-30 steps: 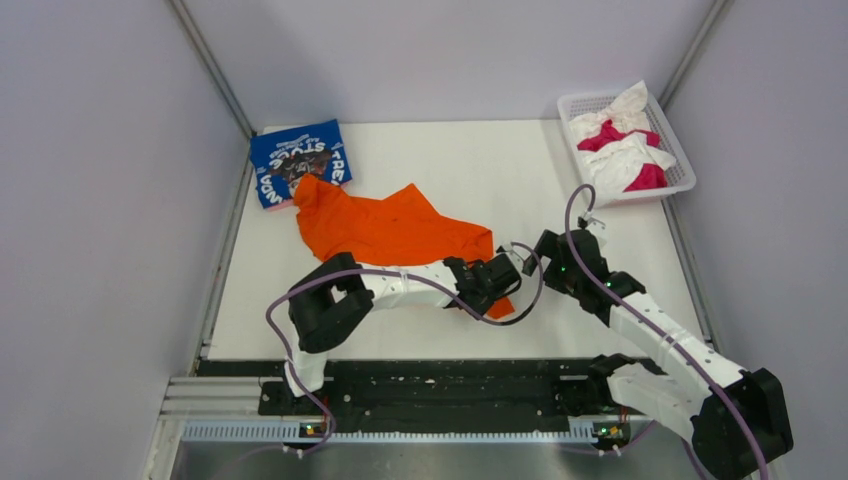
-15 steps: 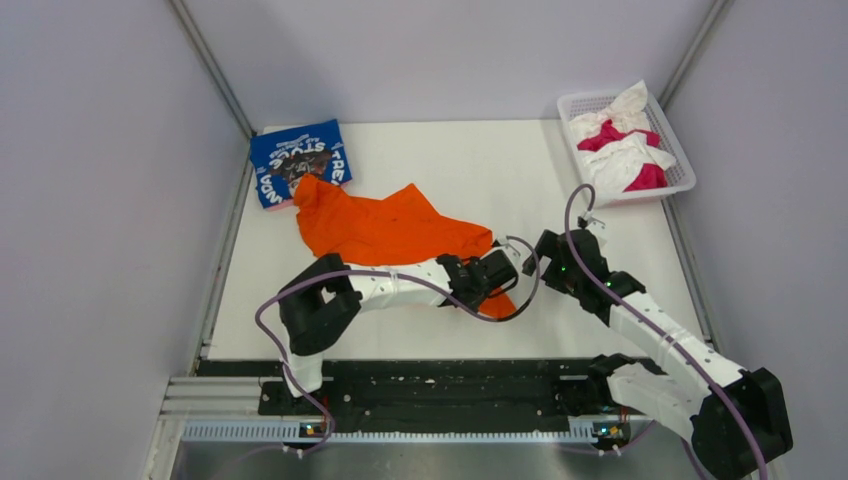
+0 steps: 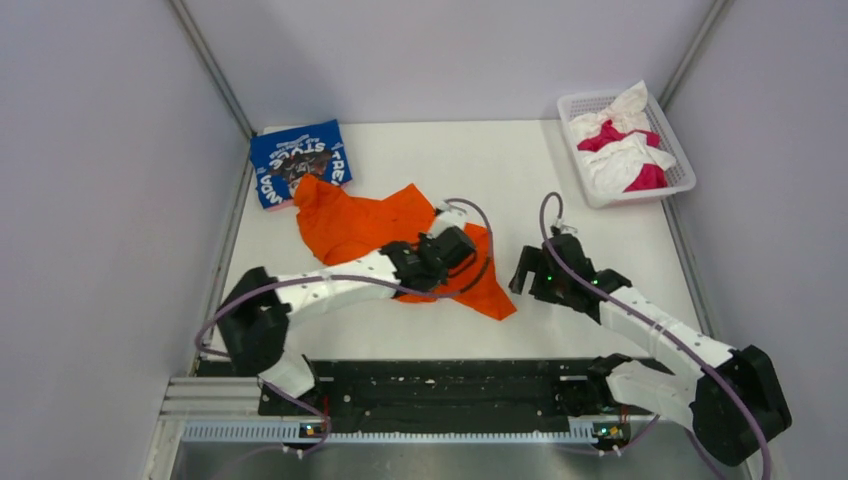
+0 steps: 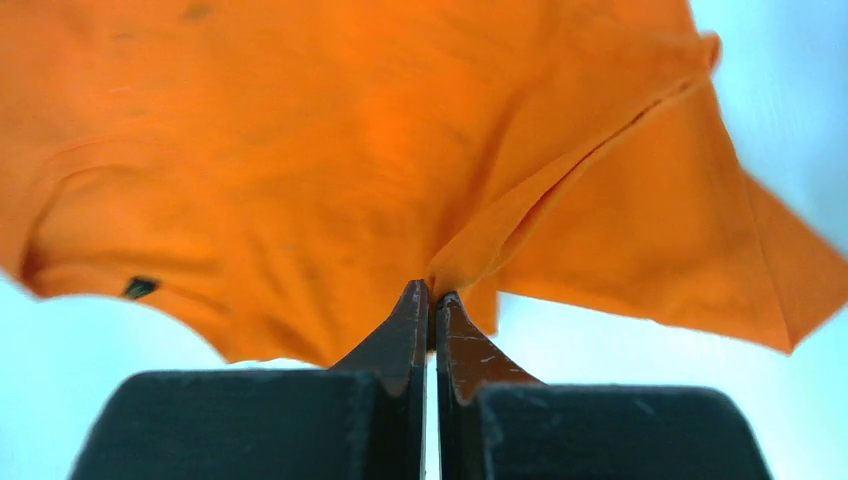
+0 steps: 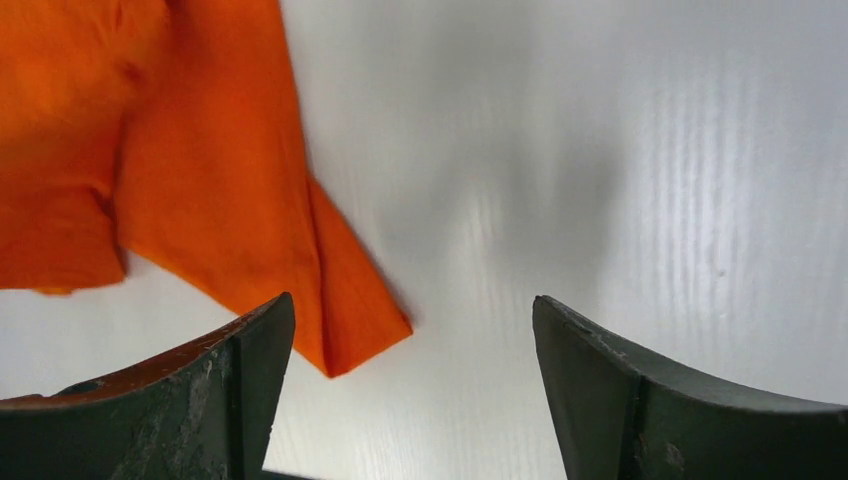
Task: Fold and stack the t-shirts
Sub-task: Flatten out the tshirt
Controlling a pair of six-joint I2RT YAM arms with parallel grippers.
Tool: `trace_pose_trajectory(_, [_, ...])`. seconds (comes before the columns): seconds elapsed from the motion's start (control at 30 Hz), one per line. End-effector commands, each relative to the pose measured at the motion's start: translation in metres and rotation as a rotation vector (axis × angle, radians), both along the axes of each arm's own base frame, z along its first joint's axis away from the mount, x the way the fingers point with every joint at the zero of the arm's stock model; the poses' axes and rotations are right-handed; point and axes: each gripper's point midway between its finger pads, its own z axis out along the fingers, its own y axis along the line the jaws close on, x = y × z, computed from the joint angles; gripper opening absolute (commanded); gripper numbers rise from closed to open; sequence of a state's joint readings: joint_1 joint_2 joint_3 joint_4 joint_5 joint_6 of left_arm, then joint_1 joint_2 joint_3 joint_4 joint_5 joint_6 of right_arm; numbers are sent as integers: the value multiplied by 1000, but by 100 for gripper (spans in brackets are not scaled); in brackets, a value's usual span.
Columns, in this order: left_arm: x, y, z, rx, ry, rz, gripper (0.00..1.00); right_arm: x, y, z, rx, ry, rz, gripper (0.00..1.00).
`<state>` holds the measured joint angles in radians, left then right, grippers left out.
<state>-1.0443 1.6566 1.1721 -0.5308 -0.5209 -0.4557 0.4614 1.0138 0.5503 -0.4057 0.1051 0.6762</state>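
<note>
From above, you have the orange t-shirt (image 3: 385,228) lying crumpled mid-surface, one corner trailing toward the near edge. The folded blue t-shirt (image 3: 300,160) sits at the far left, its near edge touching the orange one. The white and magenta shirts (image 3: 625,150) wait in the basket (image 3: 640,197) at the far right. Your left gripper (image 3: 460,242) is over the orange cloth's right side, and your right gripper (image 3: 520,278) sits just beside the trailing corner.

At the left wrist, your jaws are pinched tight on a raised fold of orange cloth, which hangs tented from them.

At the right wrist, your jaws stand wide apart with nothing between them. The trailing corner lies on the white surface (image 5: 620,150) just ahead of the left finger.

You appear to be spreading the orange shirt flat before folding. Next, slide the right gripper leftward onto that corner and close.
</note>
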Motion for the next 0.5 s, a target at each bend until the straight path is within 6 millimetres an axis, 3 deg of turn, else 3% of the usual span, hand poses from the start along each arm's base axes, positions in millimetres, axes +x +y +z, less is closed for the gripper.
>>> trace_pose_trajectory(0.0, [21, 56, 56, -148, -161, 256, 0, -21, 27, -7, -29, 63, 119, 84])
trace_pose_trajectory(0.2, [6, 110, 80, -197, -246, 364, 0, -30, 46, -25, -93, 119, 100, 69])
trace_pose_trajectory(0.47, [-13, 156, 85, -236, -325, 455, 0, -22, 50, -30, -165, 111, 19, 61])
